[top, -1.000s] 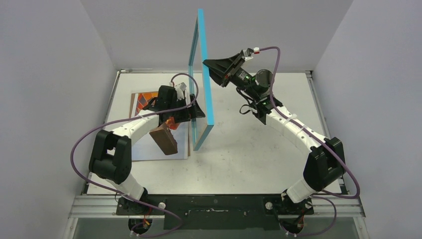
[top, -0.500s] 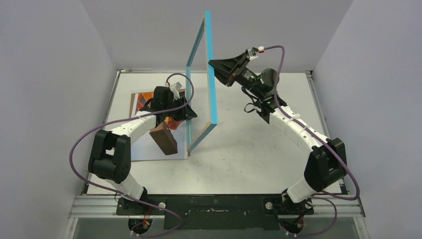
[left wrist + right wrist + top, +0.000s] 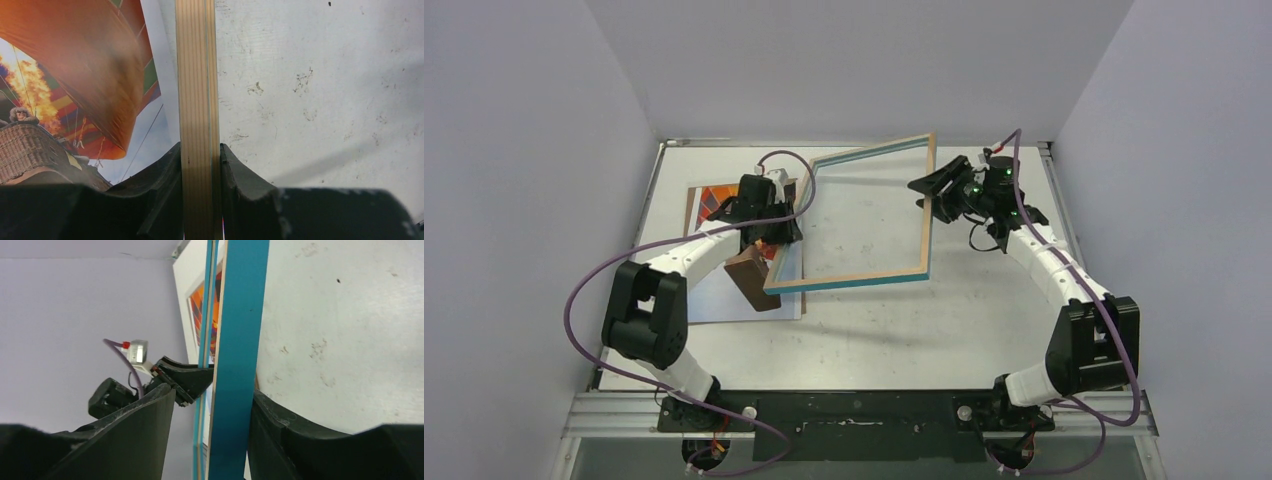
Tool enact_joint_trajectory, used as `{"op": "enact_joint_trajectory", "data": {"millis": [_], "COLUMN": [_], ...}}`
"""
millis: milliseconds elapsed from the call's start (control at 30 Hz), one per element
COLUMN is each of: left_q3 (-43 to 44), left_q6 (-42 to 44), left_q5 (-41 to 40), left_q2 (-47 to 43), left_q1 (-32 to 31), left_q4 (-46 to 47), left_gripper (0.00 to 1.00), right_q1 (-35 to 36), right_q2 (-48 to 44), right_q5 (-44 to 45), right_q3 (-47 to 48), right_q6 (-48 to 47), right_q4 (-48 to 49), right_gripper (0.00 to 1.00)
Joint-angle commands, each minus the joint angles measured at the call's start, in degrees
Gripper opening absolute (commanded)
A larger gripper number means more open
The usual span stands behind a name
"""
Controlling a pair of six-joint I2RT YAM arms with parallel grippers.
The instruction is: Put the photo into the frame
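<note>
The frame [image 3: 854,282] is held tilted over the middle of the desk [image 3: 924,335], wooden reverse up, with its blue front showing as a thin line along the near bar. The left end effector [image 3: 780,240] is clamped narrow on the left bar, both fingers [image 3: 160,200] pressed against the wood. The right end effector [image 3: 929,192] straddles the right bar with its jaws wider than the bar: one finger meets the blue edge, the other stands off with a gap. The left bar crosses the right edge of the photo [image 3: 716,200], which lies flat on the desk's left side. The brown basket printed in the photo shows just beside the frame's near left corner. The far bar is close to the desk's far edge and the wall, and open desk stretches near and right.
</note>
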Motion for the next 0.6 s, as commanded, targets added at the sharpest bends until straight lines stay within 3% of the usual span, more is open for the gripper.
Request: {"op": "enact_joint_trajectory", "data": {"millis": [0,333,500,567], "left_q3": [2.74,4.59,5.39,5.64], "left_q6": [2.11,4.00,4.64,5.16], "left_q5": [-1.33,-6.26,-7.60,-7.92], "left_q2": [-1.48,1.62,3.79,4.77], "left_q1": [-2.30,-7.54,-10.24,-10.87], "left_q4": [2.54,3.32,3.21,2.92], "left_gripper": [0.00,0.01,0.05,0.12], "right_q1": [-0.26,-2.60,-3.27,-3.34], "right_q2": [-2.82,4.27,8.58,10.02], "right_q5": [-3.18,5.24,11.13,13.70], "right_q3": [0.06,6.50,6.89,7.52], "right_q6": [-5.81,-25.37,-31.76,-34.61], "right_q4": [-3.10,-21.15,-24.04,-25.15], "right_gripper": [0.48,0.14,0.06,0.05]}}
